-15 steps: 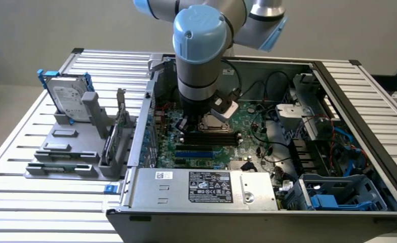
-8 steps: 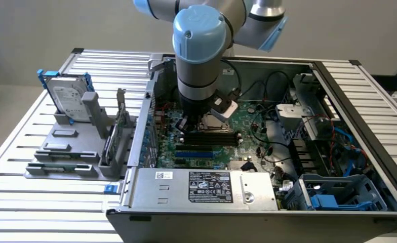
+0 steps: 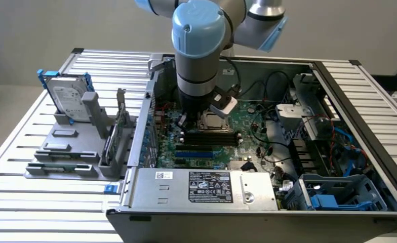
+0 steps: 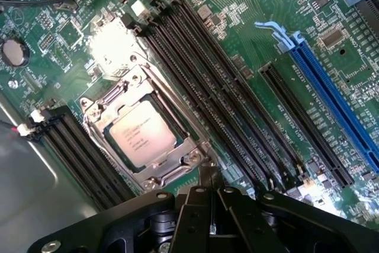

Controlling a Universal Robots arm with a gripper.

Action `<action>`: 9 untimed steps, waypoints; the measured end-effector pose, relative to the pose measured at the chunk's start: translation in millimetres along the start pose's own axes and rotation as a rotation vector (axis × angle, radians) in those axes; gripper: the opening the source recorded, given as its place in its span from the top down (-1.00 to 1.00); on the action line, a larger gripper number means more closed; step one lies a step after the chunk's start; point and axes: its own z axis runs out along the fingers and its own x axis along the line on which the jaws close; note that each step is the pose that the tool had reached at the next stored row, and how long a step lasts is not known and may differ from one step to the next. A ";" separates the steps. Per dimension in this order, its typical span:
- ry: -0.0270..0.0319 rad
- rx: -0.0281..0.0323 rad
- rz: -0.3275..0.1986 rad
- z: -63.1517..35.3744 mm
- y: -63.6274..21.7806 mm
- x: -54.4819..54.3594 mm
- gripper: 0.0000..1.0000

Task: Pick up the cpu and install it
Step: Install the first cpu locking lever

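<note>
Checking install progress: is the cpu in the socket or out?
In. The cpu lies flat inside the socket's metal frame on the motherboard.

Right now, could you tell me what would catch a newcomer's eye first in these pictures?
The arm reaches down into the open computer case over the green motherboard. In the wrist view, the cpu sits in its metal-framed socket beside the long black memory slots. A silver hard drive stands upright on the exterior view's left.

Even, bright, diffuse light is seen in the exterior view, with soft shadows inside the open grey computer case (image 3: 360, 152). In the wrist view, a blown-out glare patch is cast on the green circuit board (image 4: 112, 45) beyond the dark, blurred tool (image 4: 210, 205).
</note>
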 end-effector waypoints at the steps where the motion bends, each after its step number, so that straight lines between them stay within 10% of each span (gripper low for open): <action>1: -0.0002 0.0000 0.000 -1.0 -2.1 1.4 0.79; 9: -0.0137 -0.0023 -0.024 -1.9 -16.4 17.1 0.79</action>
